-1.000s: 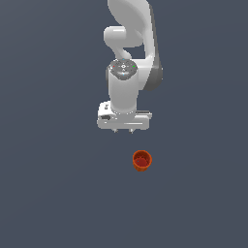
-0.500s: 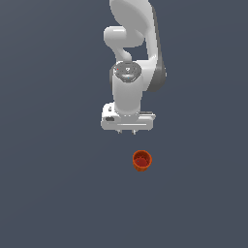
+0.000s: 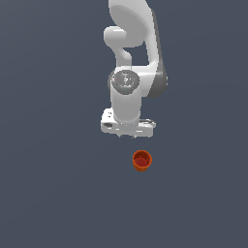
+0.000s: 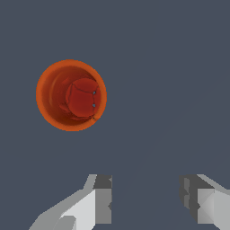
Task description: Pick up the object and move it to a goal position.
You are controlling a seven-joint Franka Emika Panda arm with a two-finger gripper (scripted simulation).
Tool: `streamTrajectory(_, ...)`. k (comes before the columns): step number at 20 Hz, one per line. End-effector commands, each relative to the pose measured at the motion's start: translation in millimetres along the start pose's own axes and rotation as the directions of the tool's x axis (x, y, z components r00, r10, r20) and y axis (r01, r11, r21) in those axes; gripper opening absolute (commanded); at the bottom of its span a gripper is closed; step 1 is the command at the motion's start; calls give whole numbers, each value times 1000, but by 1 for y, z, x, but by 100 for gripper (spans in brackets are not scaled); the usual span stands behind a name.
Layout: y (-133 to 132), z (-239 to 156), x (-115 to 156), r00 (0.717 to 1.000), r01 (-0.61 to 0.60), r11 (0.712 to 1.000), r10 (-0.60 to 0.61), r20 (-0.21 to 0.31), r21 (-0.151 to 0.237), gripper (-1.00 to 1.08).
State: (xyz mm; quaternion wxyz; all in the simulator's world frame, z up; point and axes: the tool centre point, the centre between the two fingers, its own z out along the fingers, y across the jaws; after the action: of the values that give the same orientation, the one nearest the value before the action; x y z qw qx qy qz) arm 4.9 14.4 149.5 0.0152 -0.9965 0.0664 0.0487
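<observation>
The object is a small orange-red cup point(image 3: 141, 161) standing upright on the dark grey floor, mouth up. In the wrist view the cup point(image 4: 71, 95) shows from above, with its rim and inner bottom visible. My gripper point(image 3: 129, 135) hangs above the floor, up and slightly to the exterior view's left of the cup, not touching it. In the wrist view the gripper point(image 4: 146, 200) is open and empty, its two fingers spread apart, and the cup lies off to one side of the gap.
The flat dark grey floor point(image 3: 53, 193) surrounds the cup. The white arm point(image 3: 131, 53) rises above the gripper.
The gripper has moved a little lower and toward the exterior view's right, closer to the cup. The cup has not moved.
</observation>
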Motion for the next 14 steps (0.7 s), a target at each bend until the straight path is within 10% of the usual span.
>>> streamTrajectory(1,-2,3,6,999,-42,999,42,25,8,28)
streamTrajectory(14,-18,24,38,934,-307,951,295,204,28,28)
